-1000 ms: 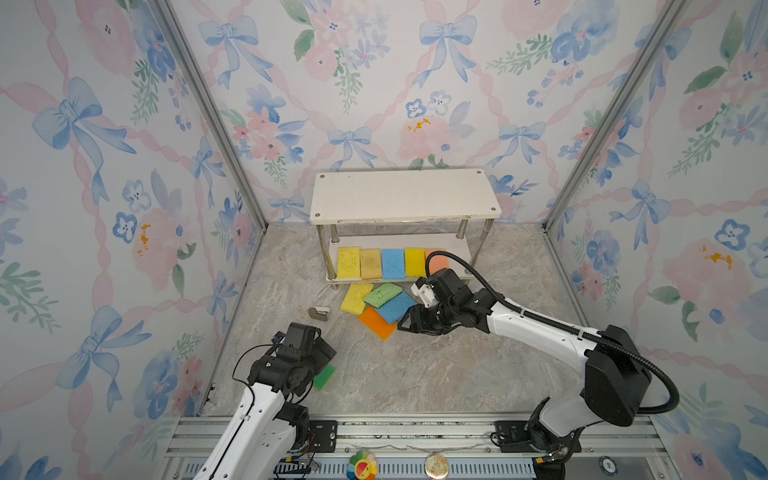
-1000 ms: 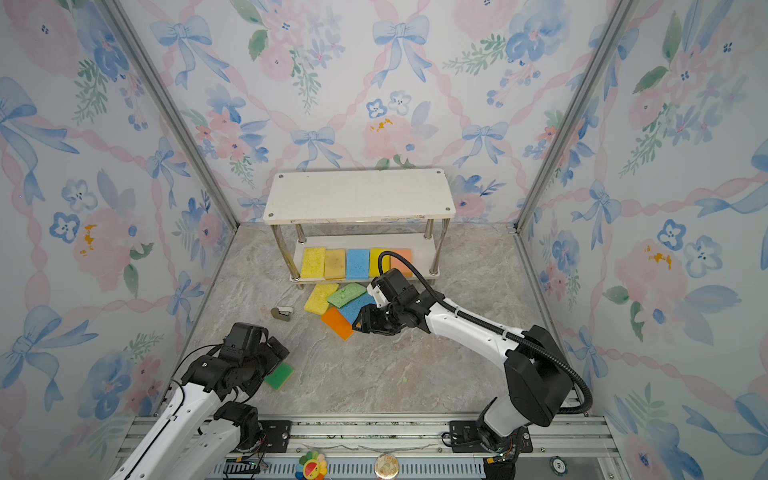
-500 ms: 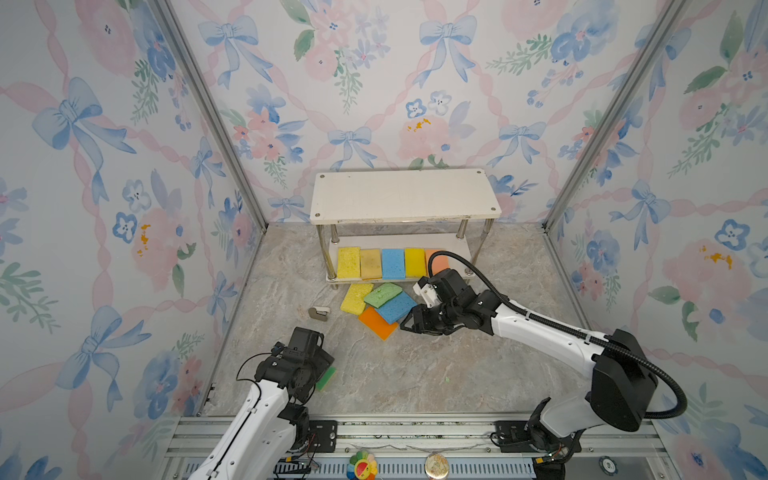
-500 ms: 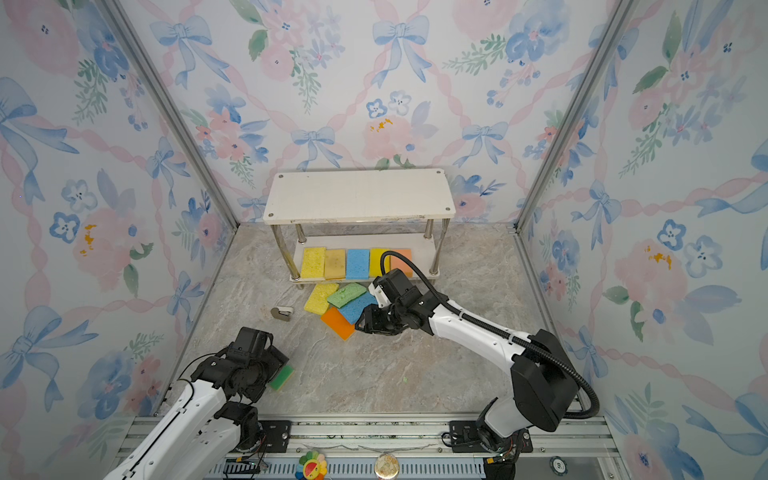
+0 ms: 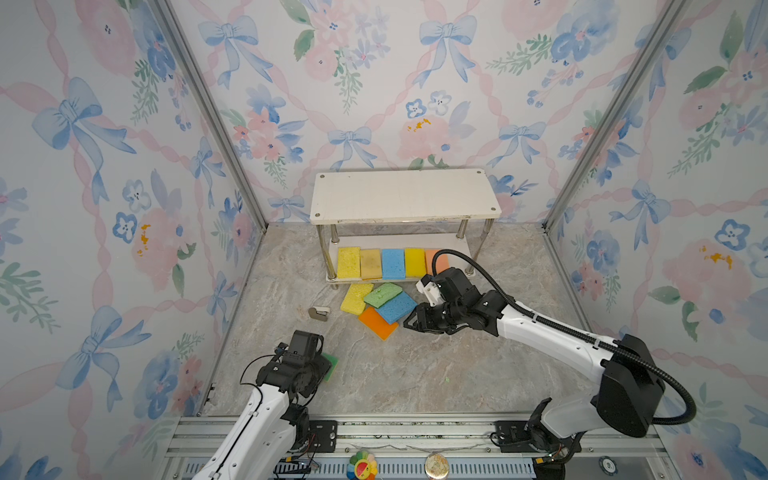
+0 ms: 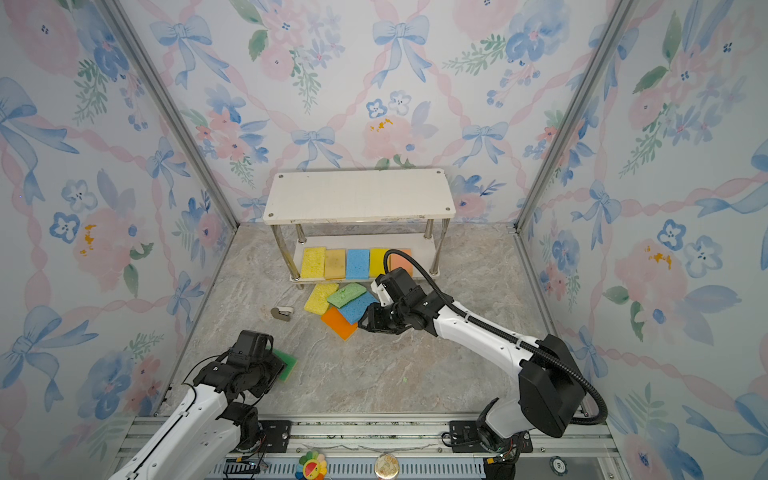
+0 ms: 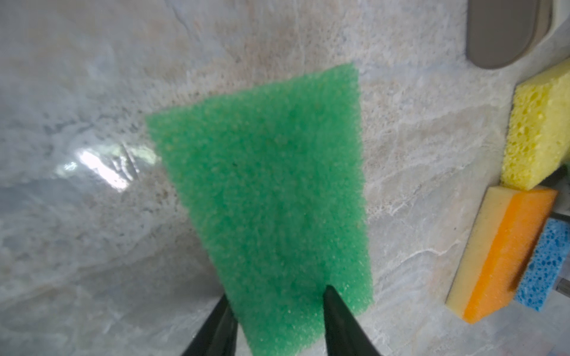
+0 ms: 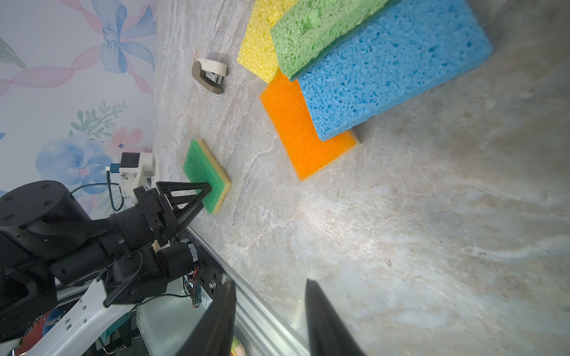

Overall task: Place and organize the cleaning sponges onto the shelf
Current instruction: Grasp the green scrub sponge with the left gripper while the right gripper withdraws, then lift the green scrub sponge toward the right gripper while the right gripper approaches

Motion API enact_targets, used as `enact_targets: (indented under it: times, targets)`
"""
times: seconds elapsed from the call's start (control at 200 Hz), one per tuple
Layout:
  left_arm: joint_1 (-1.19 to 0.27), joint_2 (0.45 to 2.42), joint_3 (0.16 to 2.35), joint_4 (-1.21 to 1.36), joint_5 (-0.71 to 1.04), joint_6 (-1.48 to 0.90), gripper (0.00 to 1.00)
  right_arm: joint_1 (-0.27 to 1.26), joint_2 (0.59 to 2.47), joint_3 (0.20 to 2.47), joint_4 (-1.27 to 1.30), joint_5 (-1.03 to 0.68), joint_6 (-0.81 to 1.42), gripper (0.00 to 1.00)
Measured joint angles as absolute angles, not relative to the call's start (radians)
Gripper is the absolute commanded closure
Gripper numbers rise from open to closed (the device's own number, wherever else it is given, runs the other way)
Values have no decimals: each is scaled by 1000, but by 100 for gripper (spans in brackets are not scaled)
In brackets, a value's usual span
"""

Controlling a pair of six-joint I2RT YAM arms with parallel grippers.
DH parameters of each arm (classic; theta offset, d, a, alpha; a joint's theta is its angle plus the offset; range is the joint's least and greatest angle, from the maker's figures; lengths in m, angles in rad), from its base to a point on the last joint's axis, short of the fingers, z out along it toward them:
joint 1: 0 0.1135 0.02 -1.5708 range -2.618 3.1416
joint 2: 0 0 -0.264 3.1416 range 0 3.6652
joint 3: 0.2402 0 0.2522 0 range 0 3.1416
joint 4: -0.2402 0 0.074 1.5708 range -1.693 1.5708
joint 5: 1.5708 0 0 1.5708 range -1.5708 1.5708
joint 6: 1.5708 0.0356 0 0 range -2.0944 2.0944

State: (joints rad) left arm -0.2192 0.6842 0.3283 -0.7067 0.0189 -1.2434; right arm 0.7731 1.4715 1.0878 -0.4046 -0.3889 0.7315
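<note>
Sponges on the shelf [image 5: 404, 194], how many did you count?
– Five. The row of sponges [image 5: 392, 264] lay side by side on the lower board [image 5: 399, 241]: yellow, stained tan, blue, yellow, peach.

And the others?
– Four lay heaped on the surface [image 5: 436, 374] just in front of the shelf. The light green sponge [image 5: 383, 294] lay on top, across the loose yellow sponge [image 5: 355, 299] and the loose blue sponge [image 5: 398, 308]. The blue one overlapped the orange sponge [image 5: 376, 324]. A small grey gadget [image 5: 319, 313] sat near that heap, apart from it.

Where was the dark green sponge [image 7: 265, 185]?
– Flat on the surface near the front rail [image 5: 374, 424], green side up, well apart from the heap.

Did the left tool [image 7: 275, 292] have it?
– Its fingers [image 7: 336, 314] stood at the near end of that sponge, one tip on the green face, one at its edge. Whether they pinched it, I could not tell.

And the right tool [image 8: 270, 282]?
– Well above the surface just beside the heap, on the blue and orange side. Its jaws stood somewhat apart, with only bare surface between them.
</note>
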Motion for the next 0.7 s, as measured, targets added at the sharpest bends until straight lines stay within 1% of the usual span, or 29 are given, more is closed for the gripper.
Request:
enact_targets:
  times: [0.07,0.11,0.31,0.365,0.47,0.505,0.6,0.7]
  targets:
    - [-219,683,324,-694,26,-1249,84,773,1472,1088,-405,-389,731,61]
    - [-219,683,323,-689,28,-1251,88,773,1472,1088,-405,-389,731,61]
    - [-215,680,323,-673,44,-1240,96,766,1472,1088,-408,-389,731,61]
    - [-215,672,323,-669,54,-1231,97,761,1472,1088,-409,-389,731,59]
    - [-215,664,324,-638,93,-1186,92,748,1472,1088,-420,-391,723,55]
    - [-215,675,328,-623,115,-1163,92,739,1472,1088,-430,-395,719,54]
    - [-215,759,360,-570,213,-1076,92,710,1468,1089,-470,-409,697,50]
    - [-239,873,444,-540,317,-963,90,668,1464,1115,-534,-442,666,45]
